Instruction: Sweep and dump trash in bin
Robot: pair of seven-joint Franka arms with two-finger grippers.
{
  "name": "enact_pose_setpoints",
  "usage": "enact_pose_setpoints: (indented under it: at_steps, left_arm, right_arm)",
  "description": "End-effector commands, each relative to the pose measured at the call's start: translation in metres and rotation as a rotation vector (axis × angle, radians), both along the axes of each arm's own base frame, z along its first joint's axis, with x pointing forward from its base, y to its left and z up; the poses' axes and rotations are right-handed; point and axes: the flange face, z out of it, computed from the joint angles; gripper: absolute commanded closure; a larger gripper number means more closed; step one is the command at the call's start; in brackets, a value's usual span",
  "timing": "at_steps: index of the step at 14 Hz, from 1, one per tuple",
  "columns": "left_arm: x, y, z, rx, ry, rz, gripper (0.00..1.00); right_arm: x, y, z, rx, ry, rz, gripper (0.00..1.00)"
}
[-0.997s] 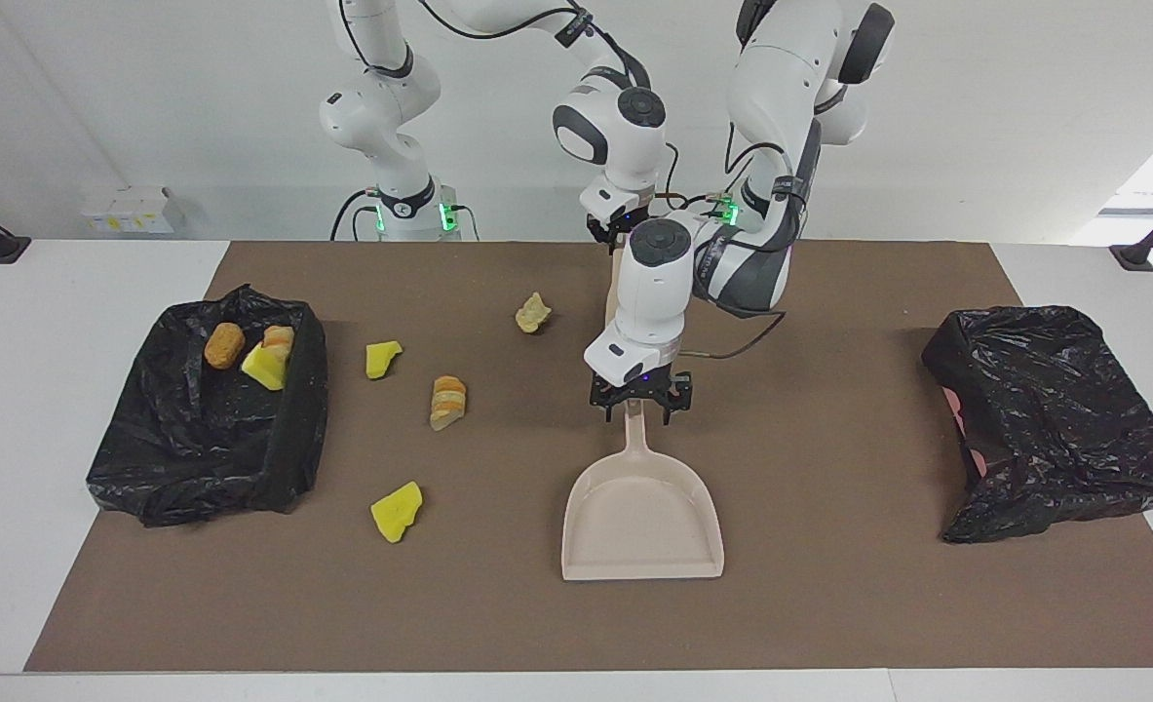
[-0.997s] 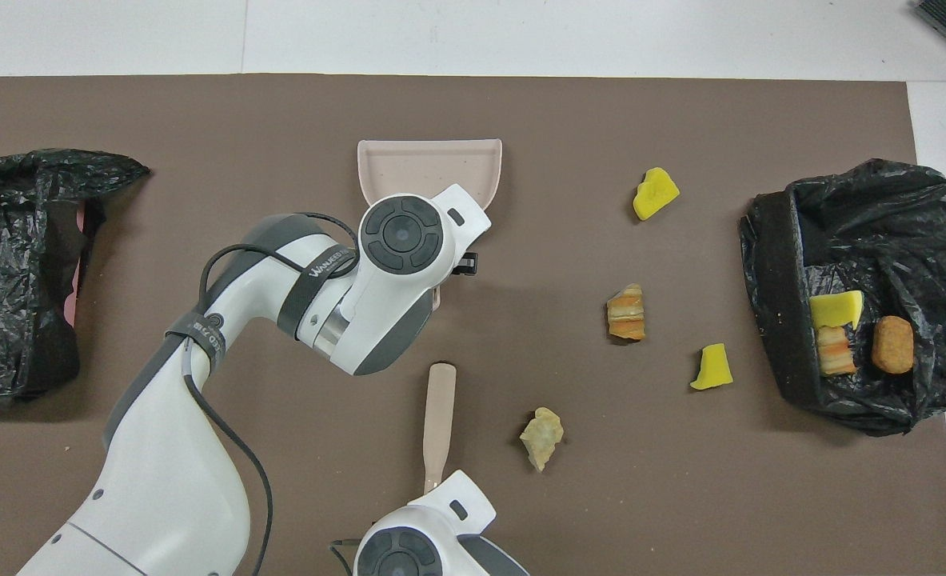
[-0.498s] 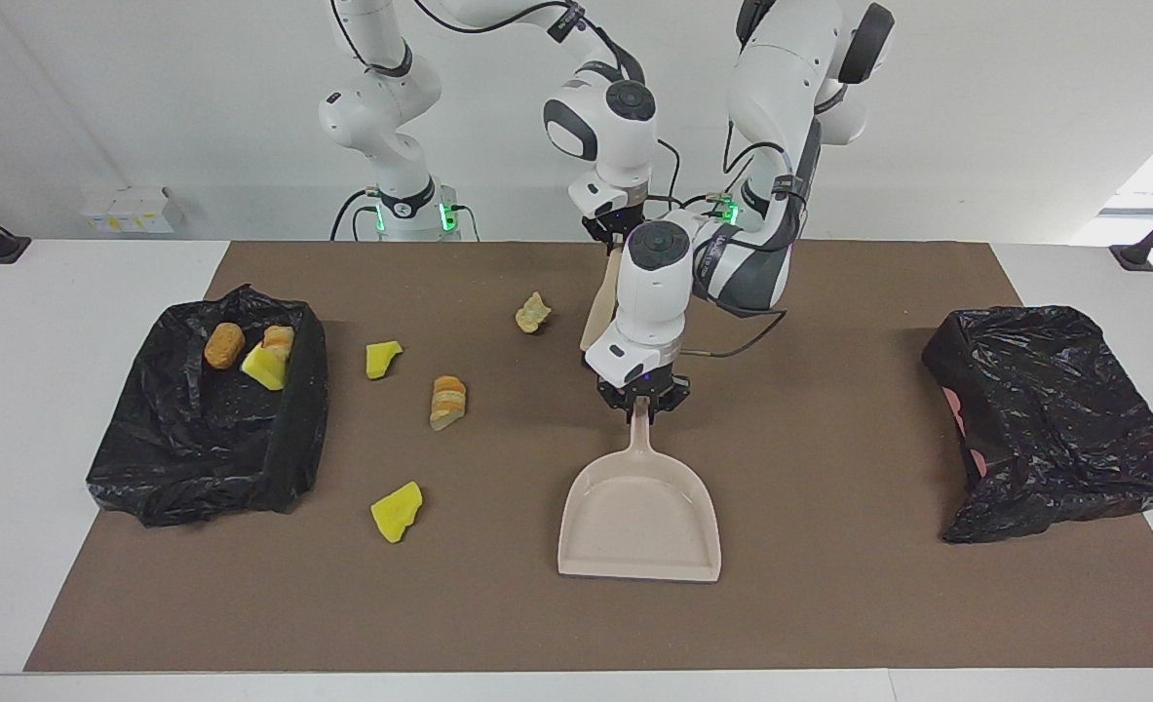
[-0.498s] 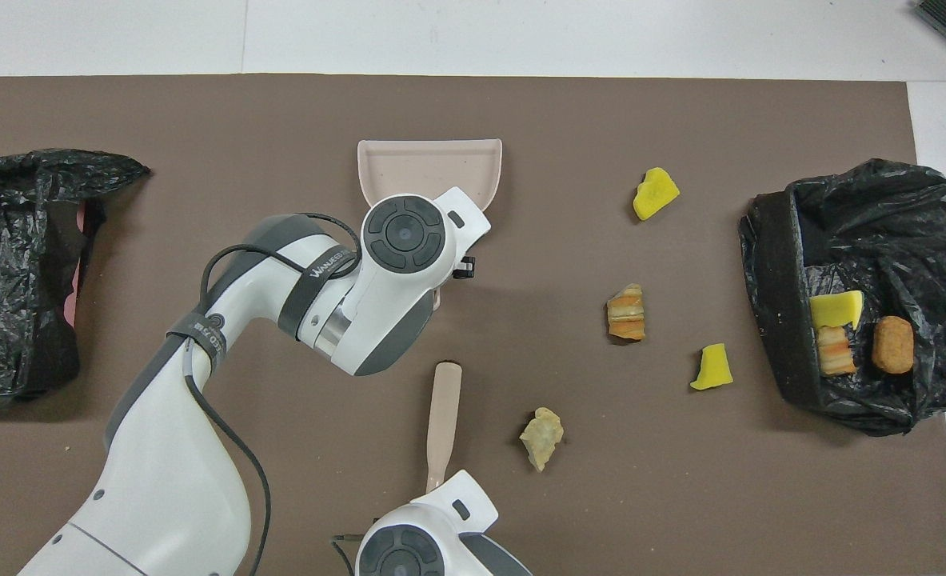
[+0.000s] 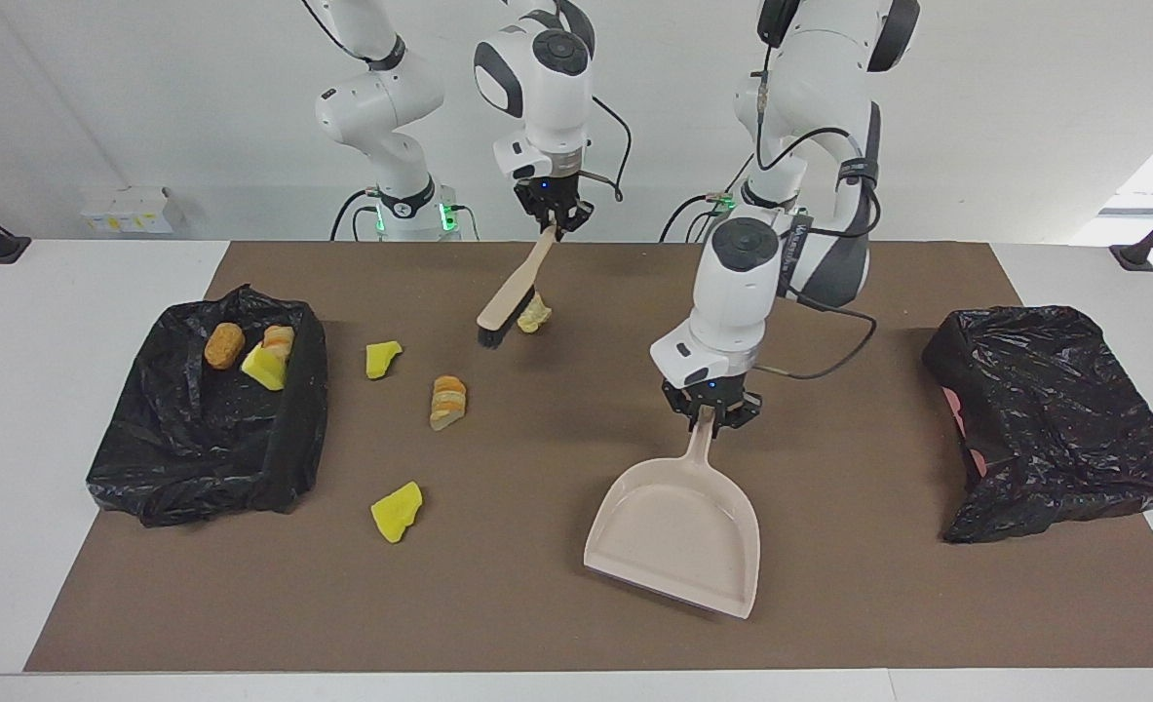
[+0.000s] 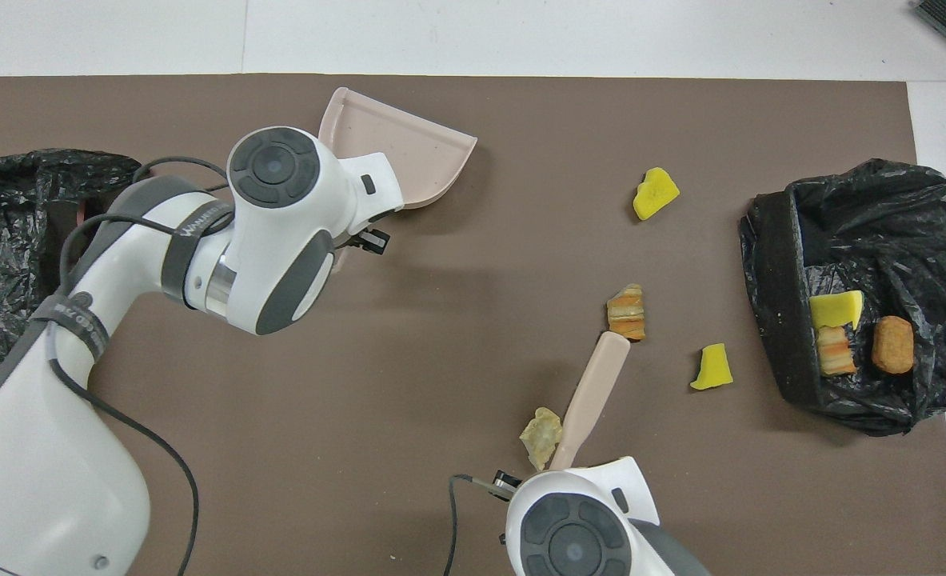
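My left gripper [image 5: 711, 417] is shut on the handle of the beige dustpan [image 5: 678, 536], which hangs turned and tilted just over the mat. My right gripper [image 5: 549, 224] is shut on the beige brush [image 5: 510, 297], slanted down with its bristles beside a pale trash chunk [image 5: 534, 314]. On the mat lie a yellow wedge [image 5: 382, 358], a bread-like piece [image 5: 448, 401] and another yellow wedge [image 5: 397, 509]. Three more pieces lie in the black-lined bin [image 5: 206, 448] at the right arm's end. From overhead the dustpan [image 6: 409, 148] and brush [image 6: 592, 384] show; both wrists hide their fingers.
A second black bag [image 5: 1054, 419] sits at the left arm's end of the brown mat [image 5: 537, 624]. The left arm's cable [image 5: 829, 356] loops over the mat near its wrist.
The left gripper closed on the dustpan handle, then lifted and swung the pan toward the left arm's end. The right gripper raised the brush and swung it over beside the pale chunk.
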Motion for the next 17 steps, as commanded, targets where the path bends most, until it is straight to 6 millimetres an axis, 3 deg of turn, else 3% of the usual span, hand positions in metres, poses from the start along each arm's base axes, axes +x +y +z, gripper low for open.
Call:
enact_pose_setpoints:
  at_steps: [1,3,6,9,10,13,16,17]
  left_arm:
    - [0.008,0.022,0.013,0.005,0.02,-0.148,1.0]
    - [0.013,0.04,0.013,0.028,0.032,-0.383,1.0]
    - [0.018,0.063,0.011,0.05,0.055,-0.64,1.0]
    - [0.016,0.078,0.008,0.061,0.073,-0.851,1.0]
    - [0.018,0.09,0.006,0.036,0.078,-0.911,1.0]
    - [0.002,0.095,-0.002,0.021,0.113,-1.013,1.0]
    - [-0.02,0.084,-0.009,0.025,0.138,-1.052,1.0]
    - [-0.03,0.068,-0.01,0.033,0.136,-1.079,1.0]
  right_arm:
    - [0.01,-0.035,-0.008,-0.098,0.009,-0.064,1.0]
    - [0.028,-0.071,-0.015,-0.129,0.063,-0.129,1.0]
    - [0.031,-0.118,-0.034,-0.142,0.135,-0.139,1.0]
    - [0.028,-0.152,-0.052,-0.138,0.187,-0.138,1.0]
    - [0.023,-0.156,-0.064,-0.143,0.197,-0.139,1.0]
    - [0.018,-0.161,-0.074,-0.133,0.217,-0.097,1.0]
    - [0.022,-0.159,-0.076,-0.085,0.248,0.066,1.0]
    - [0.026,-0.158,-0.075,-0.056,0.234,0.139,1.0]
